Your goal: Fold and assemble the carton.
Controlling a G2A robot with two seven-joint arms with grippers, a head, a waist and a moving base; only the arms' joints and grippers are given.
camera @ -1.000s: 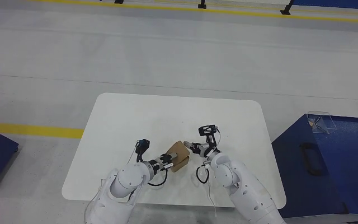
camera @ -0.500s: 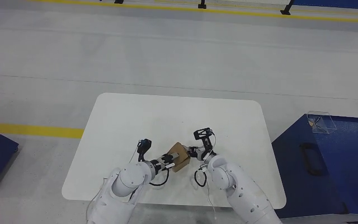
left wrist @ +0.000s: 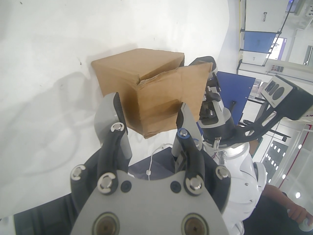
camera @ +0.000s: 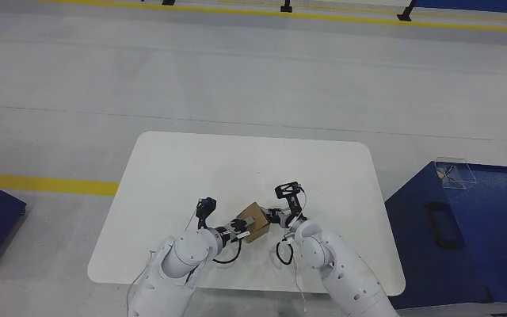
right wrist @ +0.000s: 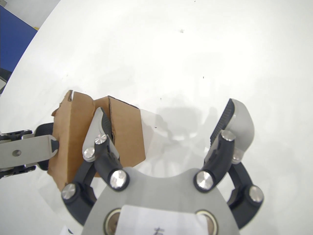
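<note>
Carton (camera: 252, 221) on table (camera: 238, 158), front centre. My left gripper (left wrist: 150, 113) clamps its corner. Right gripper (right wrist: 166, 112) wide open, empty, one finger beside flap. Cardboard likely light, creases easily: grip near folds.

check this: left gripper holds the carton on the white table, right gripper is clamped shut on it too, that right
Wrong on the right gripper: it is open, one finger against the carton, as the right wrist view shows. The left gripper does hold it.

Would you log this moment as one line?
brown cardboard carton: partly folded | left gripper: shut on carton | right gripper: open beside carton
</note>
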